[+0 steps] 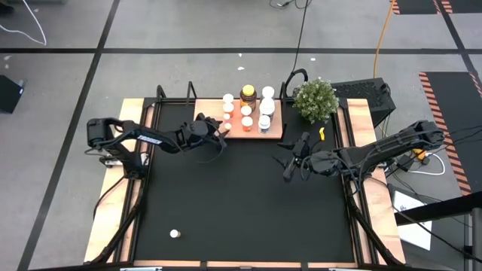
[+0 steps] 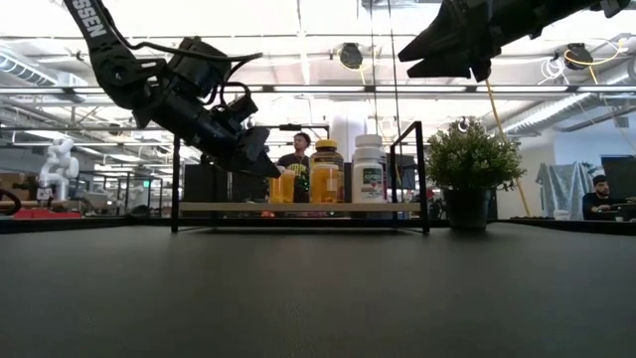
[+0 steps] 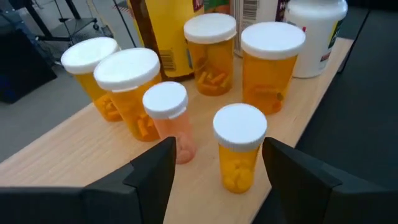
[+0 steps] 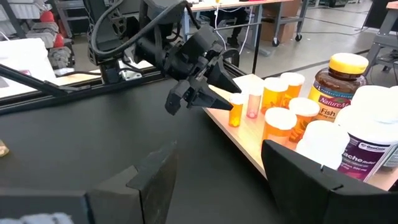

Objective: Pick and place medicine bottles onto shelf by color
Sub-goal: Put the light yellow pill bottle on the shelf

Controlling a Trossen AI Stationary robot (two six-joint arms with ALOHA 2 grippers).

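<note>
Black mat covers the surface (image 1: pixel 241 218), one white bottle (image 1: pixel 175 234) alone near its front-left. Left gripper (image 3: pixel 217 165), fingers released, flanks a small orange bottle (image 3: pixel 239 148) at the wooden shelf (image 1: pixel 273 133) edge. Other bottles crowd behind. Right gripper (image 4: pixel 214 168) hovers open beside a potted plant (image 1: pixel 315 98).

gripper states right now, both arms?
Left gripper: open, holding nothing, at the shelf edge by a small orange bottle.
Right gripper: open, empty, above the mat.
</note>
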